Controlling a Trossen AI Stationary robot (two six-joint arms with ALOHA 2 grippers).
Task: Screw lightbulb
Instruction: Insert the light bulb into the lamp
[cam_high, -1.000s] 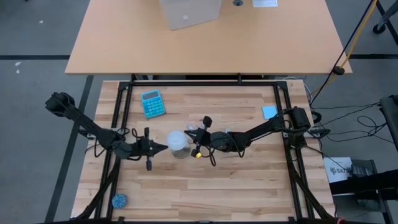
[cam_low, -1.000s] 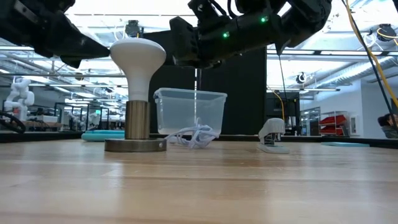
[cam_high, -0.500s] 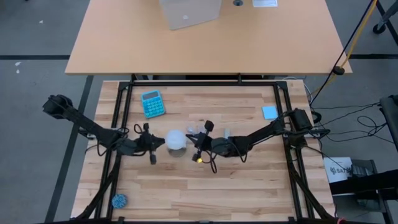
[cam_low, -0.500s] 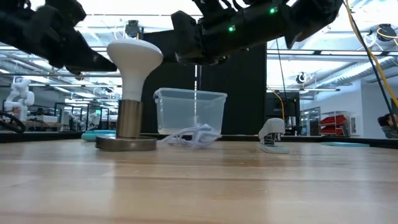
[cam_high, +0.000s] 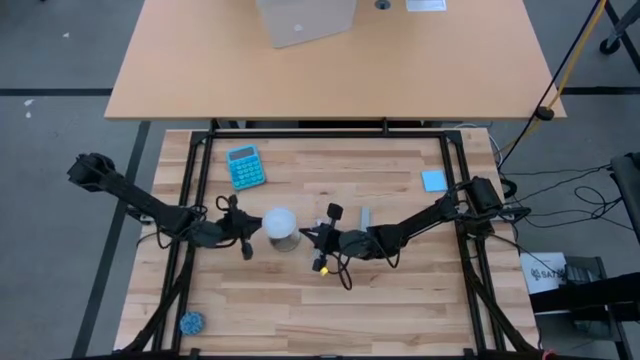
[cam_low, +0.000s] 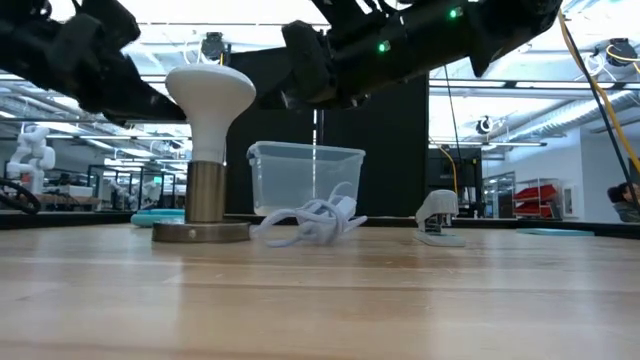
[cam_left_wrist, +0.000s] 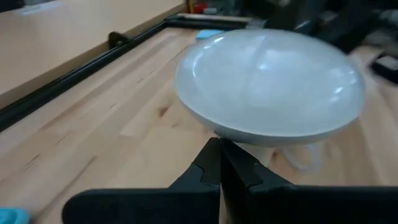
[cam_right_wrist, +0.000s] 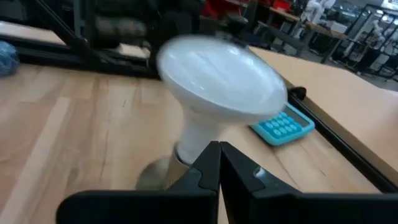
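The white lightbulb (cam_high: 281, 221) stands upright with its narrow end in a metal socket on a round disc (cam_low: 200, 232), near the table's middle. A white cord (cam_low: 305, 222) lies in loose loops beside the disc. My left gripper (cam_high: 257, 227) is shut, and its tips sit at the left side of the bulb's dome (cam_left_wrist: 270, 87). My right gripper (cam_high: 303, 234) is shut too, level and just right of the bulb (cam_right_wrist: 217, 81), its tips (cam_right_wrist: 219, 148) pointing at the neck. My left gripper's shut tips (cam_left_wrist: 219, 144) come level from the table's left and meet the lower edge of the dome's rim (cam_left_wrist: 217, 134); the bulb stays upright in its socket. My right gripper's shut tips stand before the bulb's neck (cam_right_wrist: 196, 140); I cannot tell whether they touch it.
A blue calculator (cam_high: 246, 166) lies at the far left and a small blue pad (cam_high: 432, 180) at the far right. A grey bar (cam_high: 366, 216) lies behind my right arm. A blue ball (cam_high: 191, 322) sits near the front left corner. Black frame rails (cam_high: 330, 133) border the table.
The bulb on its disc has slid a little toward the table's left and far edges, staying upright, and the cord's loops have spread out beside it. My right gripper has moved a little toward the front. My left gripper has drawn back slightly toward the far left. Both stayed shut.
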